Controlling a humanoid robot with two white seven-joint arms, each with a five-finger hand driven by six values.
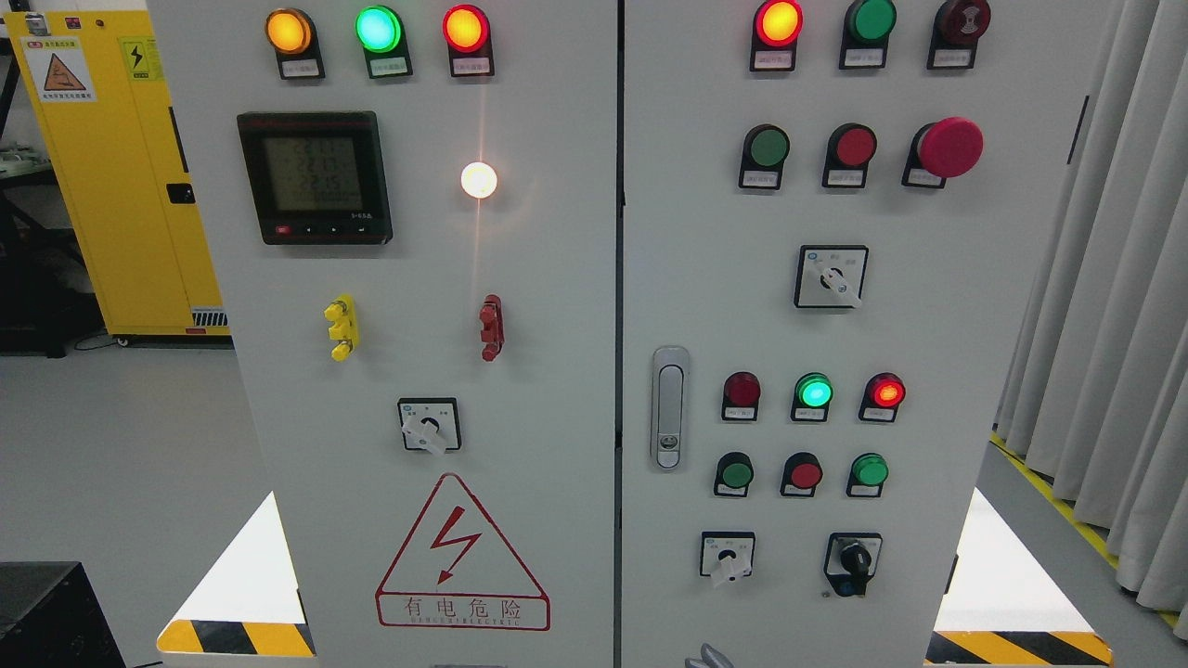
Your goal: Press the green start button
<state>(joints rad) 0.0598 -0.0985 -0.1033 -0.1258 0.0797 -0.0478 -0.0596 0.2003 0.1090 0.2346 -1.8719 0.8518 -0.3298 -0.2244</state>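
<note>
The grey control cabinet has two doors. On the right door, a dark green push button sits beside a red button and a red mushroom stop. Lower down are a dark green button, a red button and a brighter green button. Their labels are too small to read. A small grey part of my right hand shows at the bottom edge, well below every button. My left hand is out of view.
Lit indicator lamps run along the top of both doors, and a lit green lamp sits above the lower buttons. Rotary switches, a door latch and a meter are on the panel. A yellow cabinet stands left, curtains right.
</note>
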